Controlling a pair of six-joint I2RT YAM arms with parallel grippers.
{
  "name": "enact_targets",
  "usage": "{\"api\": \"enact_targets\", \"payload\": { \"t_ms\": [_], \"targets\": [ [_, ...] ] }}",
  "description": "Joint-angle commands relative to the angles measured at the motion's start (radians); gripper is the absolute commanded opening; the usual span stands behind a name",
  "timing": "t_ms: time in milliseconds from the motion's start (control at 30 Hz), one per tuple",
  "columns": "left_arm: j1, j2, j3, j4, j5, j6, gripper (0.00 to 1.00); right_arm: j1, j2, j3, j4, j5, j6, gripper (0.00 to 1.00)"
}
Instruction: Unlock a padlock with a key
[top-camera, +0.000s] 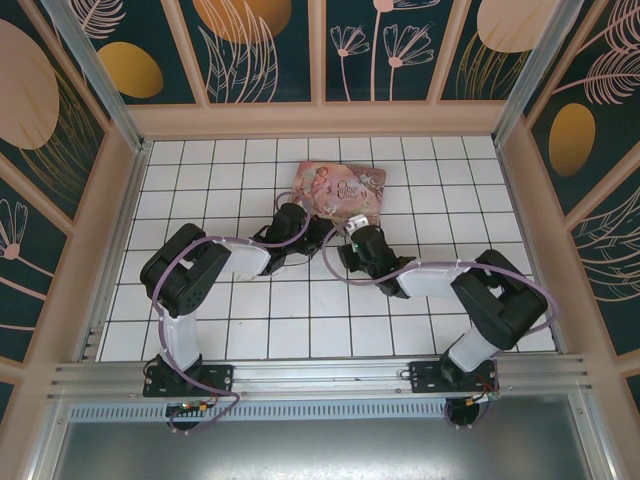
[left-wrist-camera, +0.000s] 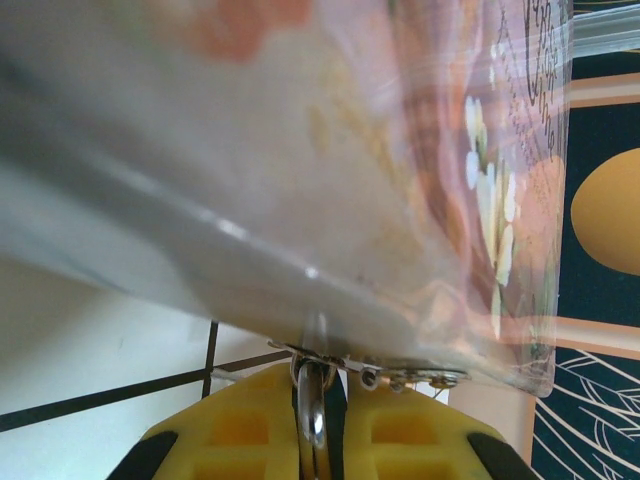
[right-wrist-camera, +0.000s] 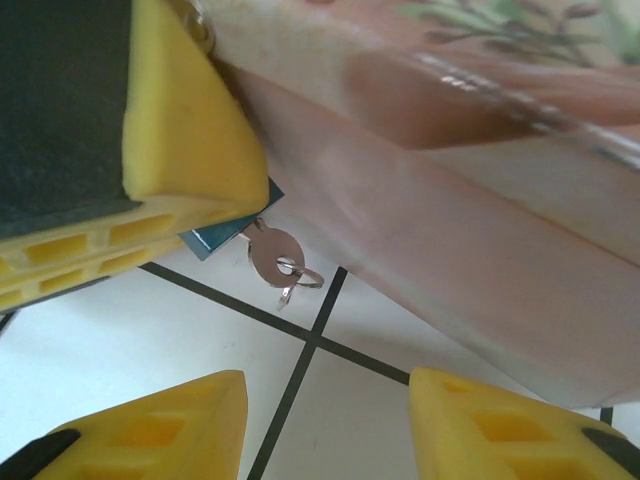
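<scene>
Left wrist view: the left gripper sits at 6 o'clock, its yellow fingers pressed together on the thin silver shackle of the padlock. The shackle runs up toward 12 o'clock to a small metal fitting on the lower edge of the pink floral tin box, which looms blurred just above.

In the right wrist view the right gripper hangs low over the white tiled desk. Its fingers are spread apart at 7 and 5 o'clock with nothing between them. Up at 10 o'clock the left gripper covers most of the padlock, and only a blue corner peeks out. The key sticks out of that corner toward 4 o'clock. Its oval silver head is touched by neither gripper, and a thin wire ring hangs through it. The tin box stands just beside, from 1 to 4 o'clock.

In the top external view both grippers meet at the tin box's 6 o'clock edge.
</scene>
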Motion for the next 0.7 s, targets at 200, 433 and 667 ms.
{"api": "enact_targets", "payload": {
  "t_ms": [200,433,667],
  "targets": [
    [-0.010,-0.012,0.022,-0.006,0.064,-0.020,0.00,0.025,0.071,0.074,0.037,0.188,-0.098,0.42],
    [-0.009,-0.013,0.016,-0.005,0.064,-0.021,0.00,0.025,0.126,0.126,0.044,0.217,-0.135,0.37],
    [-0.009,-0.017,0.012,-0.003,0.066,-0.021,0.00,0.025,0.165,0.156,0.070,0.254,-0.147,0.35]
  ]
}}
